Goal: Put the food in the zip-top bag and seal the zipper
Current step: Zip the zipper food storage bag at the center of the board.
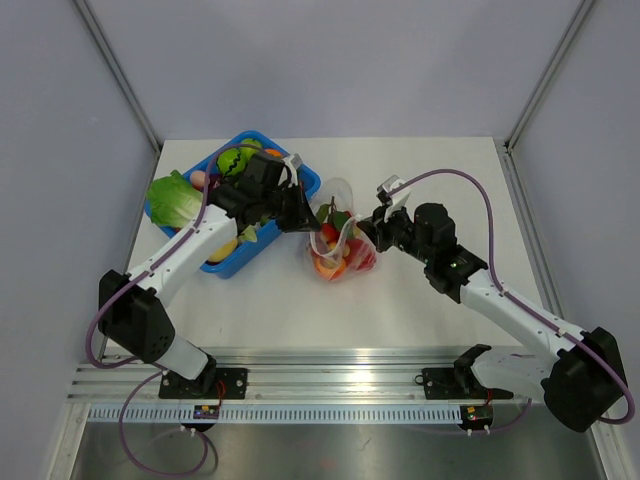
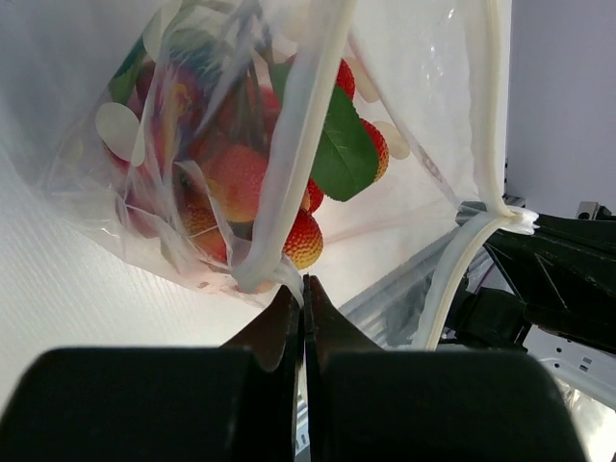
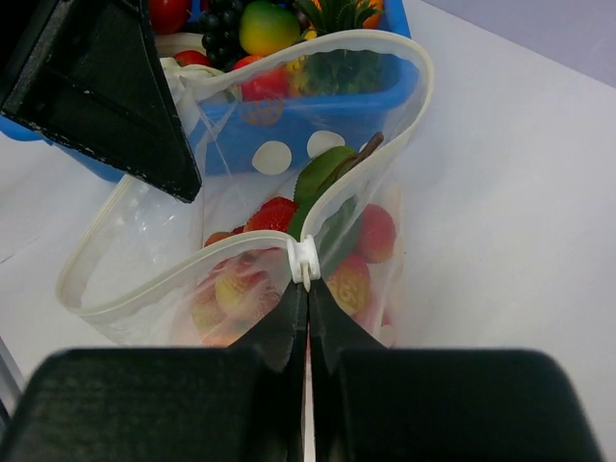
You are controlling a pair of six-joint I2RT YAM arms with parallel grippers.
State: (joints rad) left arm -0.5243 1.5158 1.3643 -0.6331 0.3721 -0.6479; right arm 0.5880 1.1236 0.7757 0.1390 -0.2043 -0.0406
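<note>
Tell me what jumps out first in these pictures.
A clear zip-top bag full of red and orange toy fruit stands mid-table, mouth open. The left gripper and right gripper each pinch its white zipper. At back-left, a blue bin holds more toy food.

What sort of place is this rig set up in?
Probably a lab robot test cell, not a kitchen: plain grey wall panels in metal framing, a slotted aluminium mounting rail along a white table, and glossy plastic toy fruits in a blue plastic bin.
</note>
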